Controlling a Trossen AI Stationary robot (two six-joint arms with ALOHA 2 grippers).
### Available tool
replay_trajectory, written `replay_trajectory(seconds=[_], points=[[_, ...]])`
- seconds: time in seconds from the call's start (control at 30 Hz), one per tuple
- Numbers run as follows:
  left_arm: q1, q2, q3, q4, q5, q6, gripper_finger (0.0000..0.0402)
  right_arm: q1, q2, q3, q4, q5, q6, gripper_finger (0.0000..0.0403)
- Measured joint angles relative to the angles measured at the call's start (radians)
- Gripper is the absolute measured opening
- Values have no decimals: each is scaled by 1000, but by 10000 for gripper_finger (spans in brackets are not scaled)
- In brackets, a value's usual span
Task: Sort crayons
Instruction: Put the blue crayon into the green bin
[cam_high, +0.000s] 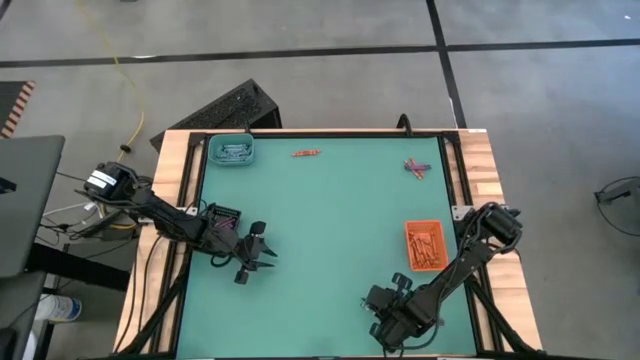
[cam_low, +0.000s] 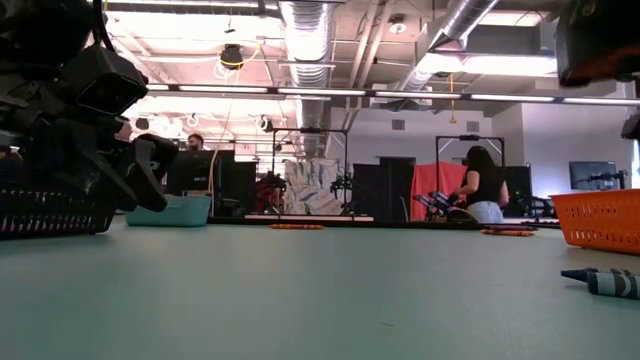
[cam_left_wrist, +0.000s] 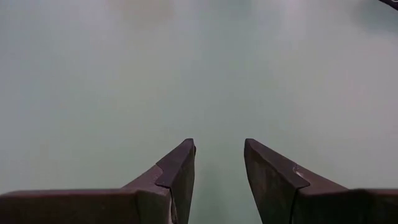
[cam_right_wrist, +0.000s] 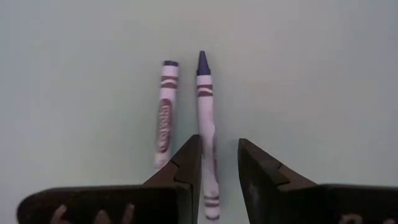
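Note:
Two crayons with pale wrappers and purple tips lie side by side on the green table near its front edge. One crayon (cam_right_wrist: 165, 115) lies free. The other crayon (cam_right_wrist: 207, 124) runs lengthwise through the gap of my right gripper (cam_right_wrist: 219, 149), which points down over it, open, with a finger on each side. In the high view my right gripper (cam_high: 385, 322) hides both. An orange-red crayon (cam_high: 305, 153) and purple crayons (cam_high: 417, 167) lie near the far edge. My left gripper (cam_left_wrist: 217, 149) hangs open over bare table at the left (cam_high: 260, 250). My right gripper comes from above with its fingers on either side of the crayon's middle (cam_right_wrist: 208, 152). One finger (cam_right_wrist: 189, 162) stands right at the crayon's side, but I cannot tell whether it touches. The other finger is clear of it. The crayon lies flat on the table.
A teal tray (cam_high: 231, 151) stands at the far left, a black tray (cam_high: 222, 217) beside my left arm, and an orange tray (cam_high: 424, 245) with orange-red crayons at the right. People and equipment show in the room behind the table (cam_low: 480, 185).

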Motion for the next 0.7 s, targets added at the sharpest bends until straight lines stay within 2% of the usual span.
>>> replay_trajectory(seconds=[0.27,0.57,0.7], points=[[0,0,0,-15,0,11,129,-19,43,19,-56,-31,3,89],[0,0,0,-15,-1,12,129,-28,46,35,-95,-36,-4,10],[0,0,0,-14,-1,17,129,-28,47,37,-96,-37,4,6]])
